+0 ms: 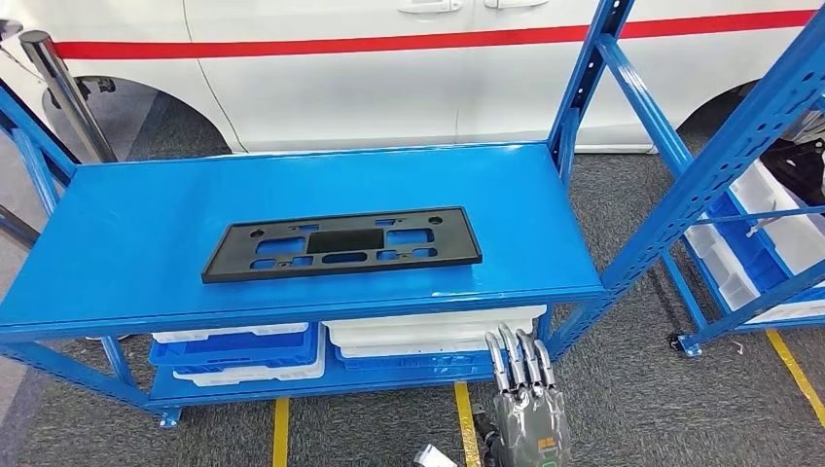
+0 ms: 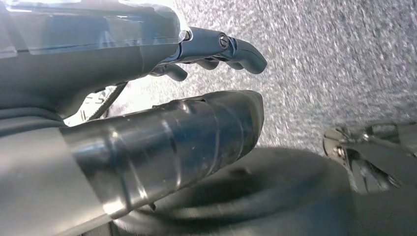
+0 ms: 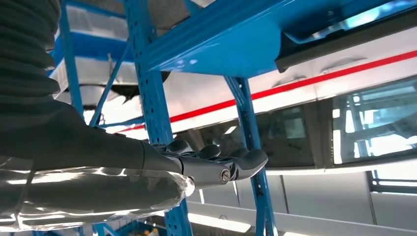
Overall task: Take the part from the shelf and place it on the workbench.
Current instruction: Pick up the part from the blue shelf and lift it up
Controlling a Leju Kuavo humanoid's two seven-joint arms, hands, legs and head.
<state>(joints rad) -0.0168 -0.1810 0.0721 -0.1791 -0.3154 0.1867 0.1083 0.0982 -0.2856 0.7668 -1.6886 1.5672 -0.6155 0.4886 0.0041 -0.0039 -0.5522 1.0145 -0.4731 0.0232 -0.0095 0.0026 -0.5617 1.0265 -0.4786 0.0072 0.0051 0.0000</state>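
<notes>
- Black licence-plate frame (image 1: 342,244): lies flat on the top of the blue bench (image 1: 126,243), nearer the front edge than the back and roughly centred across the width. Nothing touches it; judged from this, it is still to be grasped.
- Orientation of the frame: the long axis runs side to side, almost parallel to the front edge of the bench, with the end toward the blue upright post (image 1: 582,88) tipped slightly farther back. The face with rectangular cut-outs and small holes points up.
- Right hand (image 1: 520,384): below the front edge of the bench, close to its right corner, fingers extended and a little apart, holding nothing. In the right wrist view the right hand (image 3: 216,164) shows the same open pose. The low, clear position suits an arm with a grasp still to make.
- Left hand (image 2: 211,49): hangs over grey carpet floor (image 2: 334,54), well away from the bench; fingers loosely bent, nothing held.
- White and blue bins (image 1: 243,352): stacked on the lower shelf directly under the frame.
- White vehicle with a red stripe (image 1: 409,68): stands just behind the bench.
</notes>
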